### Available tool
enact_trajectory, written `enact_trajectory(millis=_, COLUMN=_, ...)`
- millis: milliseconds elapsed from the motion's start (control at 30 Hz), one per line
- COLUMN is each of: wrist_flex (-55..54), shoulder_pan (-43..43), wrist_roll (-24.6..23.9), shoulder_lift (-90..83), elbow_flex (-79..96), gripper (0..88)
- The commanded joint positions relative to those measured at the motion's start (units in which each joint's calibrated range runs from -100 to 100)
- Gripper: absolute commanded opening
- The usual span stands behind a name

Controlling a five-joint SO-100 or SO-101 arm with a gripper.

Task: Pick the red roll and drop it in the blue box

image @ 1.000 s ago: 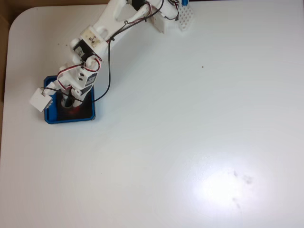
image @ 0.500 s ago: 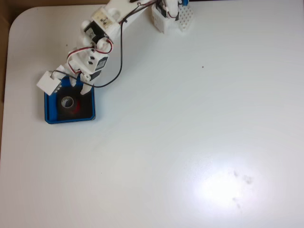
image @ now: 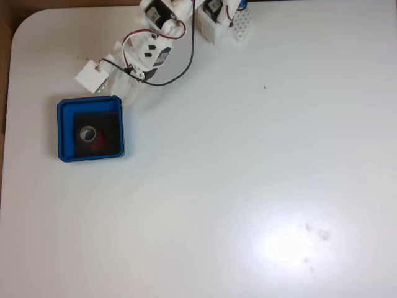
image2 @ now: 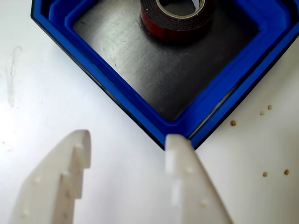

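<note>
Here, in the fixed view, the red roll (image: 89, 134) lies flat on the black floor of the blue box (image: 62, 130), left of the floor's middle, its pale hollow centre facing up and a sliver of bright red side showing at its lower right. The box sits near the left edge of the white table (image: 248, 174). The arm (image: 152, 46) reaches down from the top edge, white with red and black wires looping off it; the gripper (image: 127, 93) hangs just past the box's upper right corner, over bare table, apart from the roll. From this height the fingers blur into the white surface and their spread is hard to judge. The wrist view settles it: the gripper (image2: 127, 145) has its two white fingers (image2: 65, 179) partly open with nothing between them, only table beneath. One fingertip overlaps the box's near corner (image2: 177, 126) in that view; whether it touches the rim I cannot tell. The roll (image2: 175, 23) sits at the far side of the box floor, cut by the top edge. Close up, the floor shows fine scratches, and a few small brown specks (image2: 264, 173) dot the table at right.
</note>
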Motion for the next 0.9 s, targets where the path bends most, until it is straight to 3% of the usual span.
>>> enact_trajectory(millis=0, wrist_flex=-3.95, shoulder_pan=-1.02, wrist_roll=-0.1, shoulder_lift=-7.17, elbow_flex=6.37, gripper=14.9)
enact_trajectory(millis=867, wrist_flex=-7.09, shoulder_pan=-6.1, wrist_roll=-0.27, shoulder_lift=-46.97, elbow_flex=42.67, gripper=14.9)
